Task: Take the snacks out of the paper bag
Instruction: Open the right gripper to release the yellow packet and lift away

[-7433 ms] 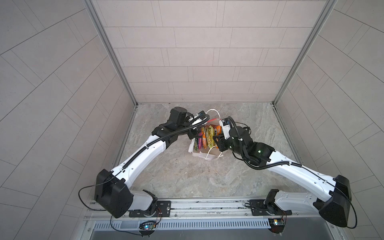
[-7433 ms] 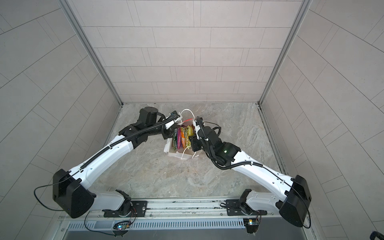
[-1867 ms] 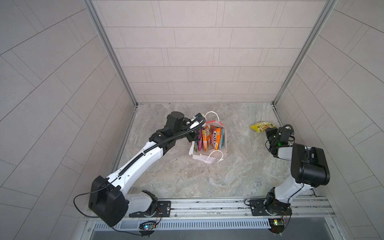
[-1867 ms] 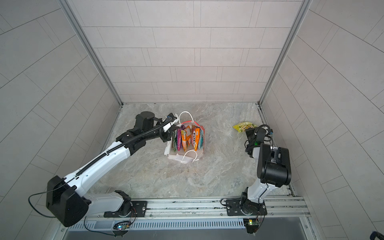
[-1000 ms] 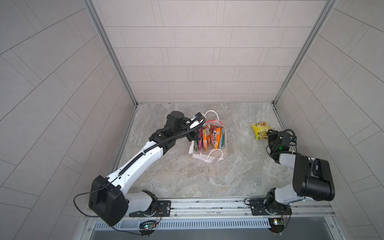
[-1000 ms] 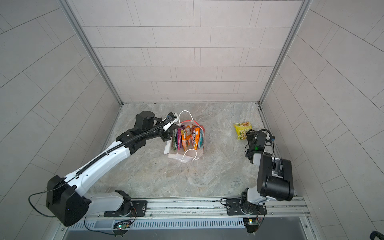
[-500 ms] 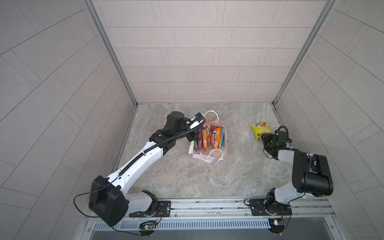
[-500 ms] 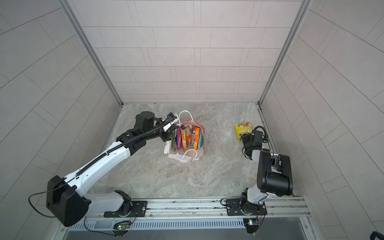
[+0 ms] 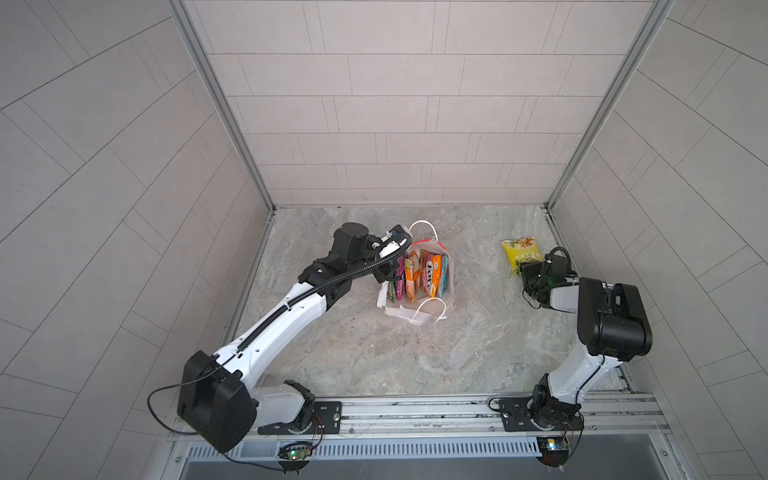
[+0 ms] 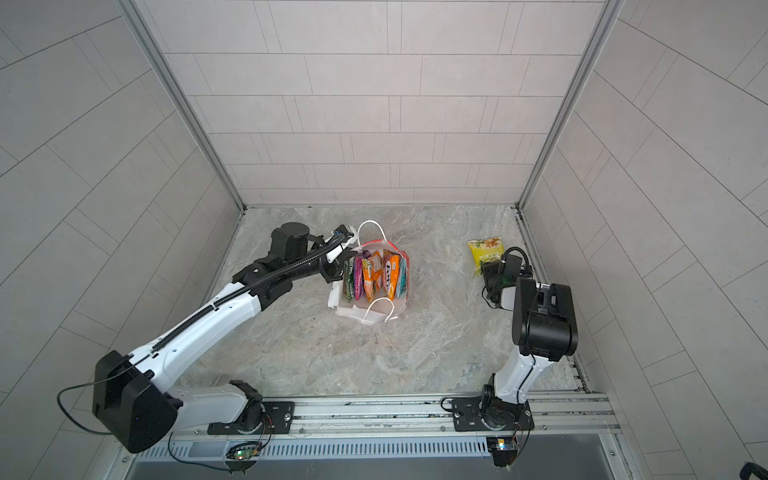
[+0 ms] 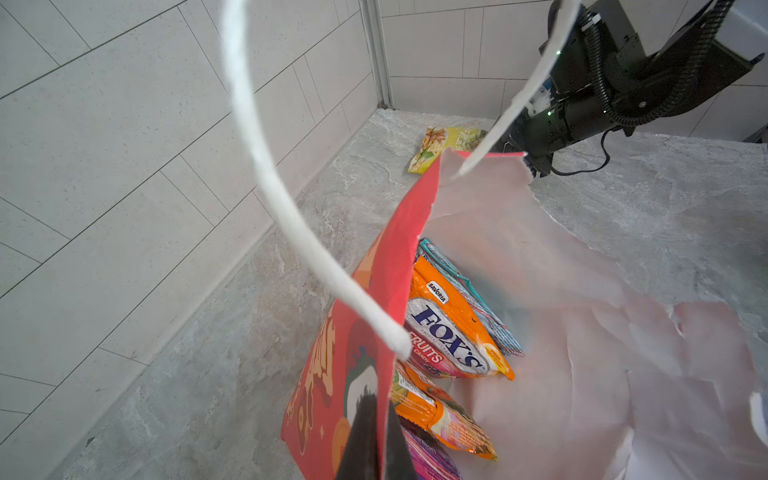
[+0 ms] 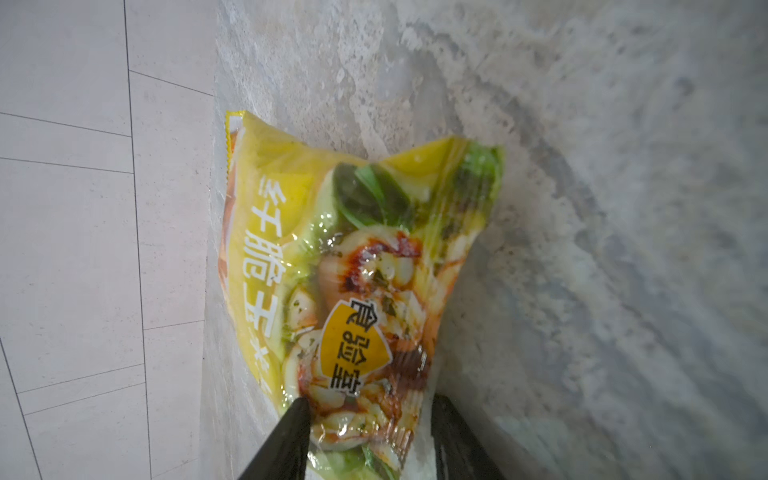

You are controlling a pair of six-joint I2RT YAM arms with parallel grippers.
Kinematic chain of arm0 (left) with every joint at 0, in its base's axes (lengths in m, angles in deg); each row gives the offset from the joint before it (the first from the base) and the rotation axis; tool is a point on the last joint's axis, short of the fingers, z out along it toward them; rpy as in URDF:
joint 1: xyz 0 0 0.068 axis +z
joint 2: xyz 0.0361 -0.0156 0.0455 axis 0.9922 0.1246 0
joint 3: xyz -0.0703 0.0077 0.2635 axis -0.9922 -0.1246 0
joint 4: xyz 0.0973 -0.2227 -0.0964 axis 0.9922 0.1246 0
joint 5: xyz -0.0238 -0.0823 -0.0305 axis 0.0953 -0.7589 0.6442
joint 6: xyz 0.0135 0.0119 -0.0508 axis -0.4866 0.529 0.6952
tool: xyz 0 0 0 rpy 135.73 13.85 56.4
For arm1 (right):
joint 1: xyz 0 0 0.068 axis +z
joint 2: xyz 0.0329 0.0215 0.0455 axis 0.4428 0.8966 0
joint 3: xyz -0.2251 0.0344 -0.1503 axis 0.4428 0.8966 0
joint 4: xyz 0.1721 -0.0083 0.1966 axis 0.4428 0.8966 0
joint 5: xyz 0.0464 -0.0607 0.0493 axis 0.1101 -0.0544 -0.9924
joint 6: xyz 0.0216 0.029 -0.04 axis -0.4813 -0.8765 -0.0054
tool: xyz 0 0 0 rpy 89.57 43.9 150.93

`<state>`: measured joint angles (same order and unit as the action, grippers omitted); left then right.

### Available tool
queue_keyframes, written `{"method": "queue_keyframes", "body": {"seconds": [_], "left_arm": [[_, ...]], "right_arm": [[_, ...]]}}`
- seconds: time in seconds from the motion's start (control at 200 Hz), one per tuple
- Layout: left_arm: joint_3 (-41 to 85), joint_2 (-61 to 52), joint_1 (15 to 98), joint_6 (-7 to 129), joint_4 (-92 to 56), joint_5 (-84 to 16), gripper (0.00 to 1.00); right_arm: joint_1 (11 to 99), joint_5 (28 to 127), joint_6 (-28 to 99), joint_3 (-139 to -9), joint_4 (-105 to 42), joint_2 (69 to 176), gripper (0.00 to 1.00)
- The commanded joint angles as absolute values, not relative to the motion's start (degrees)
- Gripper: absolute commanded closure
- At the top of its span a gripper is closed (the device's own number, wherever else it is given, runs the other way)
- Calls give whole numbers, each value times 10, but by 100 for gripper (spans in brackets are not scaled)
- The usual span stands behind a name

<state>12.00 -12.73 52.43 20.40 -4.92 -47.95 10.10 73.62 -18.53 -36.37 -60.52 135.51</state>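
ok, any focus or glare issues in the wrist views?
Left wrist view: the cord handle close to the lens is soft, the orange packet sharp. Right wrist view: glare specks on the yellow packet, floor smeared.

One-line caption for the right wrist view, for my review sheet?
The right gripper, jaws apart, straddles one end of the yellow snack packet lying flat on the marbled table.

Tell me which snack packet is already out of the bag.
The yellow packet, lying flat on the table alone; the other packets stand inside the red bag.
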Motion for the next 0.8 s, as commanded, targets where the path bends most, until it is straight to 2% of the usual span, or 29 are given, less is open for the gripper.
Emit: {"method": "queue_keyframes", "body": {"seconds": [0.0,0.195,0.33,0.595,0.705,0.796], "left_arm": [[118,-126,522,205,-64,-480,100],[118,-131,522,204,-62,-477,100],[118,-132,522,203,-60,-478,100],[116,-135,521,206,-60,-478,100],[113,-137,521,208,-63,-478,100],[111,-133,522,208,-65,-475,100]], "right_arm": [[98,748,-224,-367,-628,1379,52],[99,741,-244,-364,-644,1358,48],[98,745,-231,-363,-581,1287,39],[111,727,-185,-360,-453,1128,35],[148,728,-103,-386,-376,1040,36],[254,788,51,-468,-234,970,37]]}}
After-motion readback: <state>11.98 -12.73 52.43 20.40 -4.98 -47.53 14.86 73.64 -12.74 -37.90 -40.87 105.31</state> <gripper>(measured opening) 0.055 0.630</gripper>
